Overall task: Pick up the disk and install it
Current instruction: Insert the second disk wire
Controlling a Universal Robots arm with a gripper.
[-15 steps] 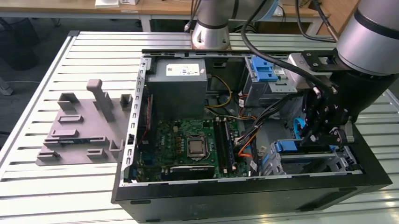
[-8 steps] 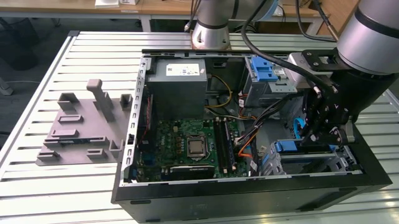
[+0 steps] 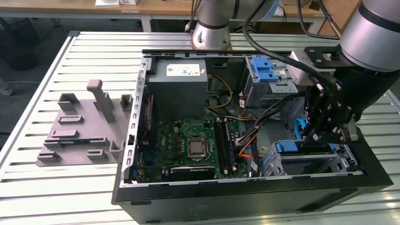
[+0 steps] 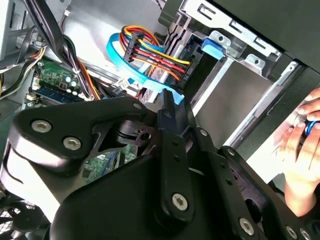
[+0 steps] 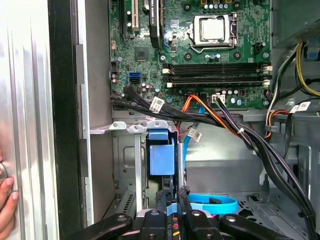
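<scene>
The gripper point(image 3: 326, 137) hangs inside the open case point(image 3: 250, 193), low over the drive cage at the corner nearest the exterior view's right. In the first wrist view the gripper point(image 5: 171, 197) sits right at the near end of the disk point(image 5: 161, 157). The disk stands on edge in the bay, its blue rail facing the camera and a strip of silver metal just beside it. The gripper's black links crowd that end. Whether it is clamped on the disk, merely touching it or slightly apart, I cannot tell. In the exterior view the disk point(image 3: 293, 146) shows as a blue piece in the cage, just beside the gripper and below the black cable bundle. A flat blue cable point(image 5: 215, 202) loops on the case floor just beside the gripper, and in the second wrist view that cable point(image 4: 135, 70) runs past a plug of red, yellow and orange wires. The motherboard point(image 3: 187, 145) lies in the middle of the case, with the power supply point(image 3: 181, 79) beyond it. A person's hand point(image 4: 300, 150) rests outside the case wall. On the table point(image 3: 62, 187), toward the exterior view's left, sits a grey fixture point(image 3: 81, 126), right beside the case.
</scene>
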